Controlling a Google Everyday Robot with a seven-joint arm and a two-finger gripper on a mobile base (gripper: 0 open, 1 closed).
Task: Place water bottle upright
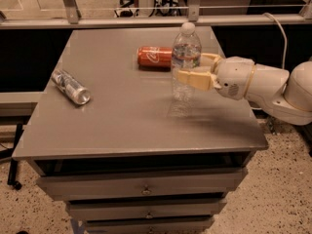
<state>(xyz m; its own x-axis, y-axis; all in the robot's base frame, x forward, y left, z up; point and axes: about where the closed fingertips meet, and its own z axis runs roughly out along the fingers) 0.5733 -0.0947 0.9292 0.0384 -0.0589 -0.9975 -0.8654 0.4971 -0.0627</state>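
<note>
Water bottle [185,45] upright at right-centre of the cabinet top [122,126], just in front of the red soda can [153,57]. Gripper [191,68] clamps its midsection from the right. Risk: base contact unclear, so an early release or snagging finger tips it.

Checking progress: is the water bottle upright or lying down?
Upright: the water bottle has its cap on top, body vertical, with the tool clasping its middle. Whether it rests on the table: cannot tell.
</note>
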